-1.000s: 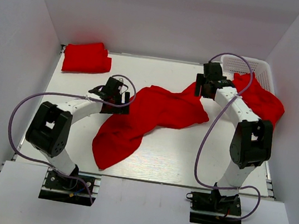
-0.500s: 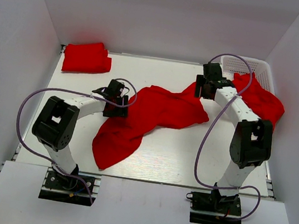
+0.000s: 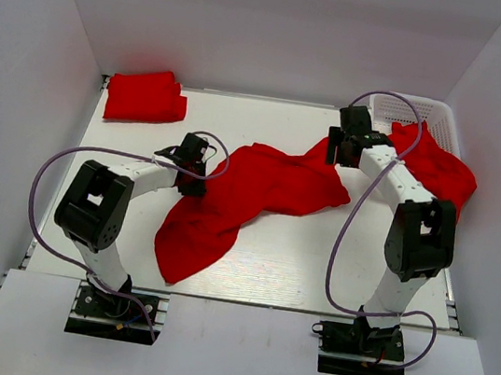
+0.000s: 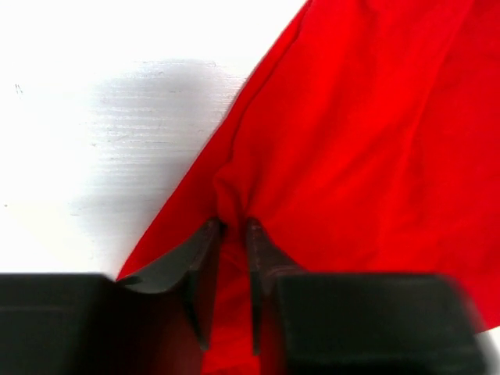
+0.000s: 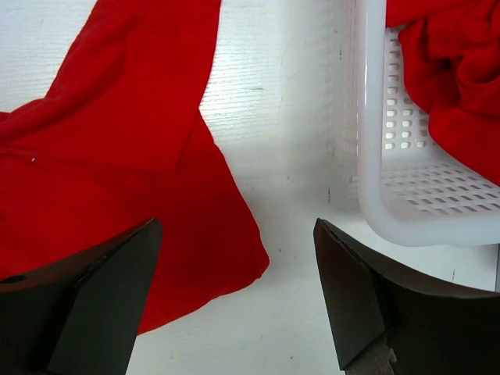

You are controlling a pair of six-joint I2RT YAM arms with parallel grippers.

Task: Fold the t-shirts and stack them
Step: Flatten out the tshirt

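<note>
A crumpled red t-shirt (image 3: 260,184) lies spread across the middle of the table. My left gripper (image 3: 196,185) is at its left edge, and in the left wrist view the left gripper (image 4: 233,226) is shut on a pinched ridge of the red t-shirt (image 4: 367,133). My right gripper (image 3: 334,149) hovers open over the shirt's far right corner; in the right wrist view the right gripper (image 5: 237,224) holds nothing, with the shirt's corner (image 5: 117,156) below its left finger. A folded red t-shirt (image 3: 145,94) sits at the back left.
A white perforated basket (image 3: 413,108) stands at the back right with another red t-shirt (image 3: 444,169) spilling out of it. In the right wrist view the basket's rim (image 5: 391,211) is just right of the fingers. White walls enclose the table on three sides.
The left gripper moved slightly toward the shirt's left edge and closed from wide open onto a fold of fabric. The right arm has stayed still.
</note>
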